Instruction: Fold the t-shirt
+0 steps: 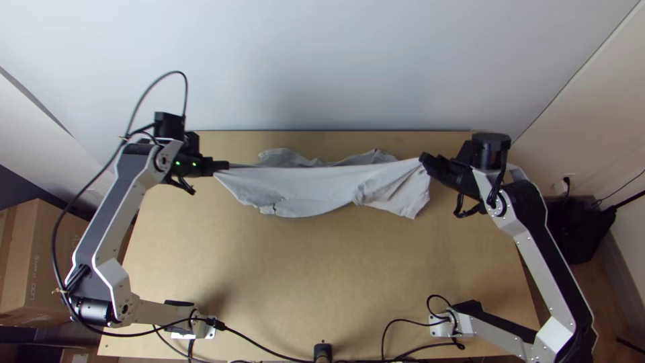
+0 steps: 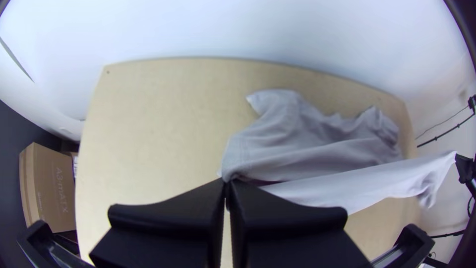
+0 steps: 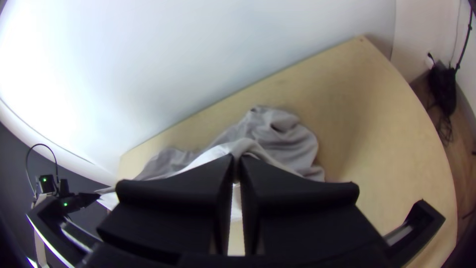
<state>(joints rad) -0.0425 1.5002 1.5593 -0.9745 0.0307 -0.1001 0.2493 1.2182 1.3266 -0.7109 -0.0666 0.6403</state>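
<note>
A light grey t-shirt (image 1: 302,188) is stretched between my two grippers over the table's far half in the top view, its upper edge taut and raised, with more cloth resting bunched behind it. My left gripper (image 1: 225,165) is shut on its left end; in the left wrist view the tips of the gripper (image 2: 227,183) pinch a corner of the t-shirt (image 2: 297,139). My right gripper (image 1: 424,160) is shut on the right end; in the right wrist view the gripper (image 3: 236,161) holds gathered cloth of the t-shirt (image 3: 282,134).
The wooden table (image 1: 322,269) extends in front of the cloth, with a pale wall (image 1: 322,60) along its far edge. Black cables (image 1: 269,351) run along the near edge. A cardboard box (image 1: 40,262) stands left of the table, a black bag (image 1: 581,228) to its right.
</note>
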